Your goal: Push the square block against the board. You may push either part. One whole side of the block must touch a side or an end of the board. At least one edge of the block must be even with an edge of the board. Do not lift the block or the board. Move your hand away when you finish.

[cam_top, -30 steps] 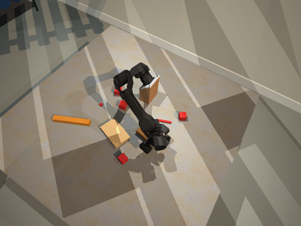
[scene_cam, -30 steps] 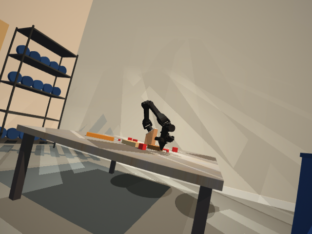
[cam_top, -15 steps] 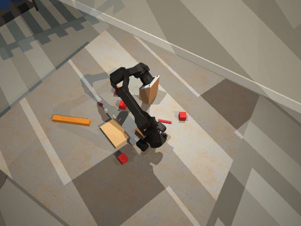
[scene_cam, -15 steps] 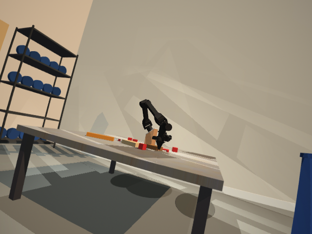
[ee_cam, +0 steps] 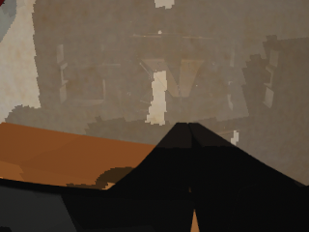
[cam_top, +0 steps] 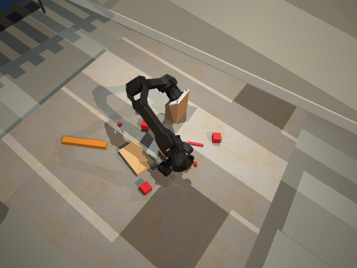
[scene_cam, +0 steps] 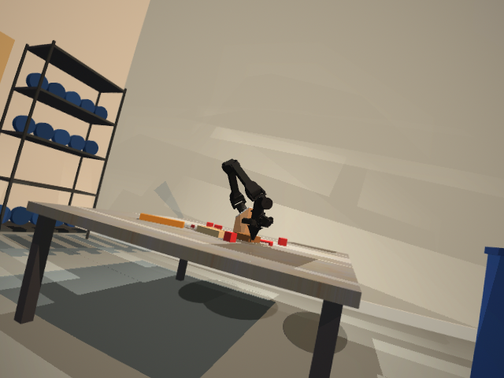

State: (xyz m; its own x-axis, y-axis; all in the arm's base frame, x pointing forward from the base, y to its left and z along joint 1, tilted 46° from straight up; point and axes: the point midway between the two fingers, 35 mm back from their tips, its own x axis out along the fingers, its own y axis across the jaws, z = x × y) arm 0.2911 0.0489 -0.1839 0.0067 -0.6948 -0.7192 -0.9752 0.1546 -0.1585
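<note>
Top view shows the square block near the pale board, so with your jaws closed and empty, push its far side low, slow and straight.

No text, label, brand name, number or sign can be read in any of the three views.
</note>
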